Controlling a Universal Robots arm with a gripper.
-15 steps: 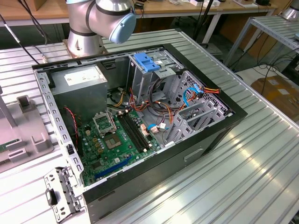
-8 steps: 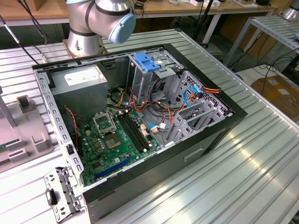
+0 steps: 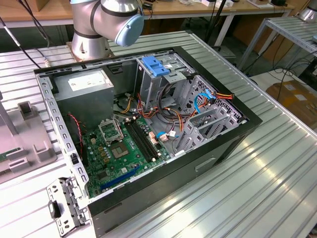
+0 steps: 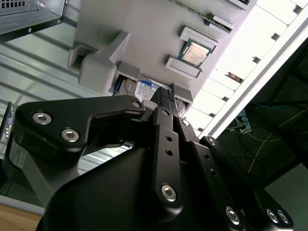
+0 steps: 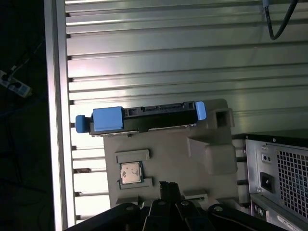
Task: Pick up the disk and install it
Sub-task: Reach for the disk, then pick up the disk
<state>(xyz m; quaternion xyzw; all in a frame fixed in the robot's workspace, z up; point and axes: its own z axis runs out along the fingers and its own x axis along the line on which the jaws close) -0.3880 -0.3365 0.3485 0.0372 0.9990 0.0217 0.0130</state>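
The disk (image 5: 154, 111) stands on edge in a slot of a grey holder (image 5: 192, 149) on the ribbed metal table. Its blue carrier frame (image 5: 108, 119) shows at both ends. In the second wrist view a strip of the disk's white label with a blue band (image 4: 146, 89) peeks out of the holder (image 4: 144, 29). My gripper (image 5: 168, 185) hovers over the holder, a short way off the disk and not touching it. Its black fingers (image 4: 162, 103) lie together with nothing between them.
The open computer case (image 3: 233, 144) lies on the table, with a green motherboard (image 3: 119, 148), a grey power-supply box (image 3: 86, 84), and a metal drive cage with a blue latch (image 3: 155, 66). A processor chip (image 5: 130, 172) sits in the holder. The holder (image 3: 25, 134) is at the exterior view's left.
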